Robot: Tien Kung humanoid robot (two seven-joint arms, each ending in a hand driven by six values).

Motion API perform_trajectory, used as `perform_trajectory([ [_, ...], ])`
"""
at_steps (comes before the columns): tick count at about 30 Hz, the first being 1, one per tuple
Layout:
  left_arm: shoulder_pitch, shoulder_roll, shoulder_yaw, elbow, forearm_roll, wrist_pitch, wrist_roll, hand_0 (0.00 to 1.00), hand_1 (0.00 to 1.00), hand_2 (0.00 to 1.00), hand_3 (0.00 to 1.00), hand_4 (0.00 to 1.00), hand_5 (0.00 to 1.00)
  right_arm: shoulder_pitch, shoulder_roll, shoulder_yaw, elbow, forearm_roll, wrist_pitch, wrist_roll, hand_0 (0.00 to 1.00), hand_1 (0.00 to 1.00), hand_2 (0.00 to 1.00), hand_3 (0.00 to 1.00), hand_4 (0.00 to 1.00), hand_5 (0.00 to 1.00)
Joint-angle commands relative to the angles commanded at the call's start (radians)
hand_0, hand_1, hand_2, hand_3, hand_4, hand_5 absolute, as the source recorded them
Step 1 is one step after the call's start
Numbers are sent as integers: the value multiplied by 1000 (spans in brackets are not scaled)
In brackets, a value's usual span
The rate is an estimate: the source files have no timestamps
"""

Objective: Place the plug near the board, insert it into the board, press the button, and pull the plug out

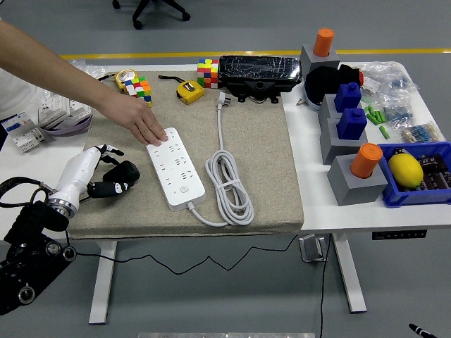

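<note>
- While the plug lies unplugged near the far edge of the grey mat, its white cable runs down the mat's middle, coils once and joins the near end of the power strip.
- The power strip lies slantwise on the mat's left half, sockets up, nothing inserted in it.
- A person's hand, reaching in from the far left corner, rests its fingertips on the strip's far end.
- The robot's left hand sits at the mat's left edge, just beside the strip but apart from it, black fingers loosely curled around a black charger.
- Along the mat's far edge stand two coloured puzzle cubes, a yellow tape measure and a black case.
- On the white table, at the right edge, grey blocks carry orange cylinders and blue pieces; a blue bin holds a lemon.
</note>
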Motion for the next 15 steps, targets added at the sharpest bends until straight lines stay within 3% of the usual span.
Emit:
perform_trajectory([
  [5,28,3,-38,-62,-6,16,-13,698,662,634,720,998,261,0,0,3,-1,-1,0,0,651,647,629,557,983,550],
  [6,36,2,-54,-83,-25,34,-32,695,670,641,718,998,351,0,1,4,-1,-1,0,0,651,647,629,556,983,551],
  [11,64,-9,-125,-168,-200,121,-161,695,670,641,718,998,351,3,2,3,-4,-1,0,0,651,647,629,556,983,551],
  [12,69,-13,-139,-182,-246,137,-192,505,521,500,537,825,309,4,2,3,-4,-1,0,0,651,647,629,556,984,550],
  [15,79,-23,-177,-206,-369,165,-261,505,521,500,537,825,309,7,4,4,-8,-1,-1,1,651,647,629,556,984,550],
])
